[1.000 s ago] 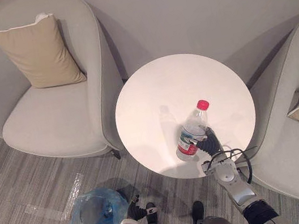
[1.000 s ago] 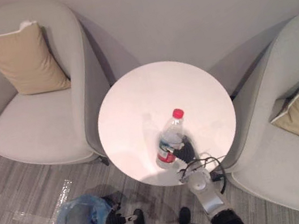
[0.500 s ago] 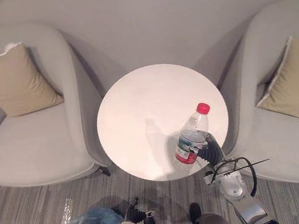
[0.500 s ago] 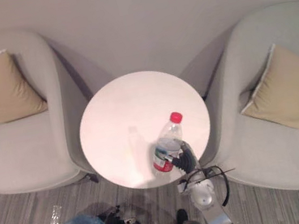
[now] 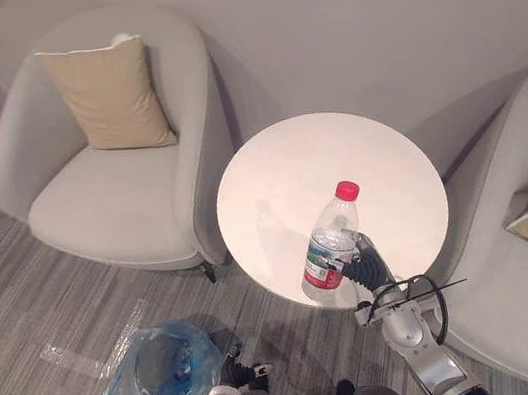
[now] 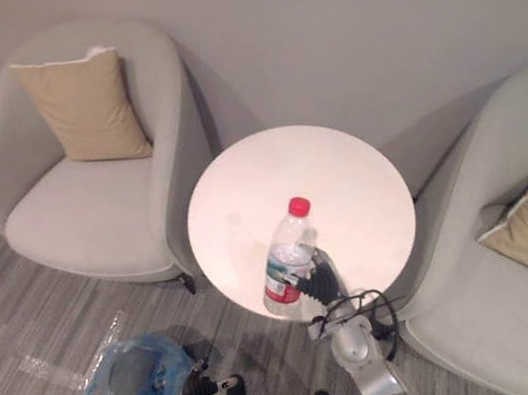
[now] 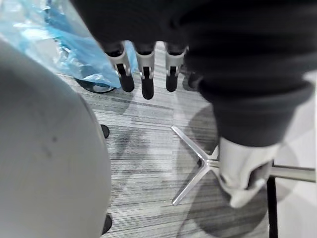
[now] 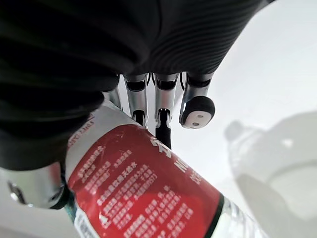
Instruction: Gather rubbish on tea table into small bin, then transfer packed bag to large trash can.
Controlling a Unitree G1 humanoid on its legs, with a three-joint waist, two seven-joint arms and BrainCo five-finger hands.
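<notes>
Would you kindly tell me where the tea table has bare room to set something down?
The tea table is bare across its far half, toward the wall, and along its left side, beside the left armchair. It is crowded at the near right edge, where the right hand grips the bottle.

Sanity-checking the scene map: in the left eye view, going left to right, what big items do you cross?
Left armchair → tea table → right armchair. Left out: the bin, which overlaps the left armchair's span, and the bottle gripped by the right hand, which overlaps the table.
</notes>
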